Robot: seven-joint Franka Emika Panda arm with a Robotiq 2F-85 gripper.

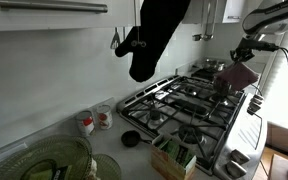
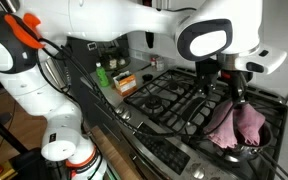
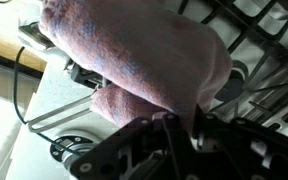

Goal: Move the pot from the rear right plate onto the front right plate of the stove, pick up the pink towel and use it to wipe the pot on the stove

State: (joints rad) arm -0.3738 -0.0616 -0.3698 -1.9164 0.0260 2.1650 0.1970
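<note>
- Wrist view is mostly filled by the pink towel (image 3: 134,60), bunched in a thick fold from 10 o'clock to 3 o'clock, right against the camera
- At 6 o'clock in that view the dark gripper (image 3: 179,125) comes up into the cloth; its jaws are nearly closed and pinch a fold of the towel
- Black grate bars of the stove (image 3: 259,40) show past the cloth at 2 o'clock, and a pale surface with a dark cable lies at 8 o'clock
- In an exterior view the gripper (image 2: 236,95) points down at 3 o'clock and the towel (image 2: 234,125) hangs from it in a loose bundle
- The pot's curved dark rim, part of its side and its handle show beside the lower edge of the cloth at 4 o'clock; I cannot tell whether the cloth touches it
- The stove (image 2: 169,95) spreads from the centre towards 5 o'clock, with a bottle on the counter at 10 o'clock
- In an exterior view the gripper (image 1: 246,55) stands at 2 o'clock with the towel (image 1: 238,76) below it, over the far end of the stove (image 1: 184,105)
- A black oven mitt (image 1: 156,35) hangs at 12 o'clock, well apart from the towel
- Two red-marked jars (image 1: 94,120) sit on the counter at 8 o'clock, beside the stove
</note>
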